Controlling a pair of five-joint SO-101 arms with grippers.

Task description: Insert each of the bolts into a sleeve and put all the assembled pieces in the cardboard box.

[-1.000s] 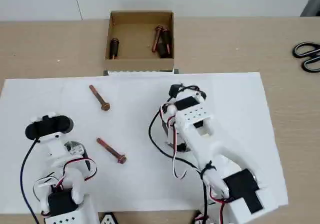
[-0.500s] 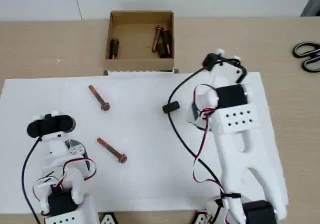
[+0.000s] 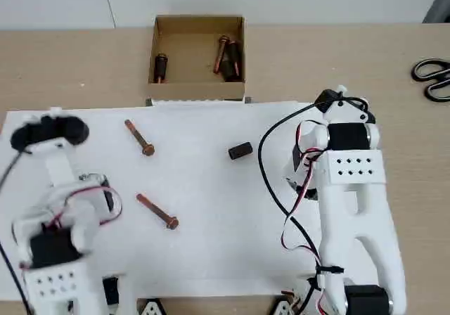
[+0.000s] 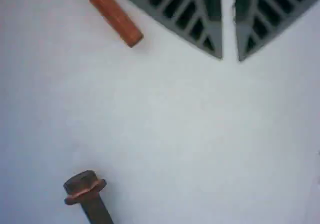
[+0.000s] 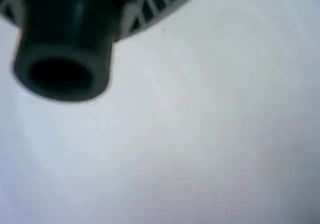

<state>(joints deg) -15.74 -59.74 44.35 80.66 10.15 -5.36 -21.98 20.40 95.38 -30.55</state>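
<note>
Two copper bolts lie on the white paper (image 3: 211, 209), one (image 3: 140, 138) farther back and one (image 3: 157, 211) nearer. A loose black sleeve (image 3: 240, 150) lies mid-paper. The cardboard box (image 3: 199, 88) at the back holds assembled pieces (image 3: 228, 56). My left arm (image 3: 53, 188) stands at the paper's left side. Its gripper (image 4: 230, 56) hangs shut over bare paper, to the left of both bolts. My right arm (image 3: 348, 167) is right of the loose sleeve. Its gripper (image 5: 75, 9) is shut on another black sleeve (image 5: 62, 69), above the paper with its open end toward the camera.
Scissors (image 3: 432, 78) lie at the far right on the wooden table (image 3: 70, 62). The paper's front middle is bare. Cables loop beside both arms.
My right arm swung from the paper's middle to the right, uncovering the loose sleeve. My left arm's top shifted back and to the left.
</note>
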